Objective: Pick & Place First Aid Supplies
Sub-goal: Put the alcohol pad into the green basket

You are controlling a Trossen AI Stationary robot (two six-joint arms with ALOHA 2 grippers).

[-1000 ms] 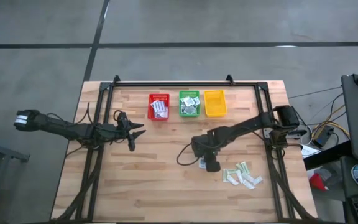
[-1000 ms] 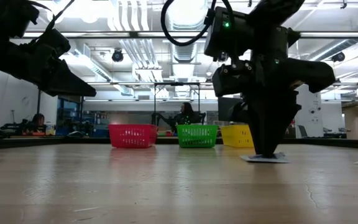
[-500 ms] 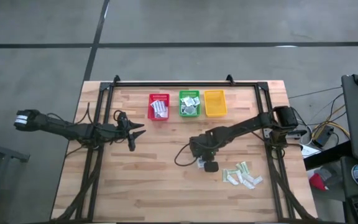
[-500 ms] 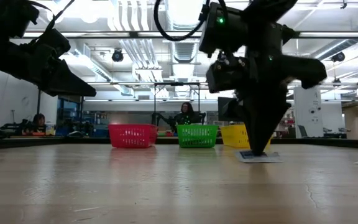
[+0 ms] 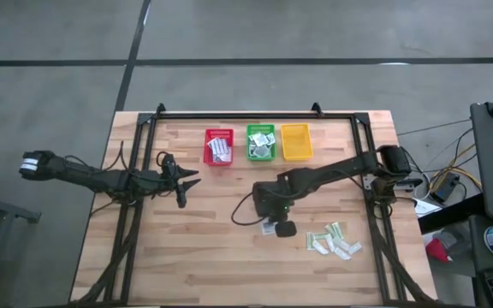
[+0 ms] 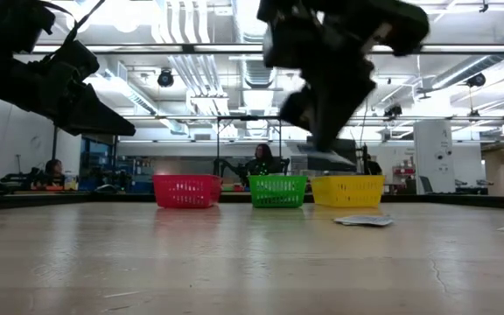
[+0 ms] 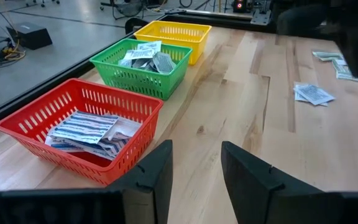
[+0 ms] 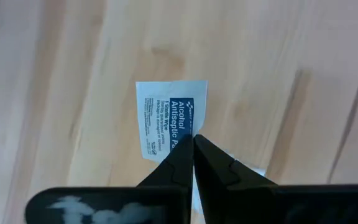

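My right gripper (image 8: 193,142) hangs above the table's middle right (image 5: 282,229), shut on a small square white-blue wipe packet (image 8: 166,118). In the low view this gripper (image 6: 322,144) is well above the tabletop. Another flat packet (image 6: 363,220) lies on the wood under it. More first aid supplies (image 5: 334,242) lie flat in a loose pile toward the near right. My left gripper (image 7: 196,177) is open and holds nothing, poised over the table's left part (image 5: 183,180). My right gripper pinches the packet between its two fingertips, at the edge of the blue-printed part (image 8: 188,138). The fingers come from above, slanting down. The packet is lifted clear of the table and sticks out flat beyond the fingertips.
Three baskets stand in a row at the far edge: a red one (image 5: 218,147) with striped packets, a green one (image 5: 261,143) with square packets, and a yellow one (image 5: 296,142). Bare wood (image 5: 212,248) lies between the arms and along the near edge.
My right gripper has risen from the tabletop and shifted a little toward the table's left edge, tipping less steeply. The square packet has come up with it, clear of the wood. One packet has stayed on the table below.
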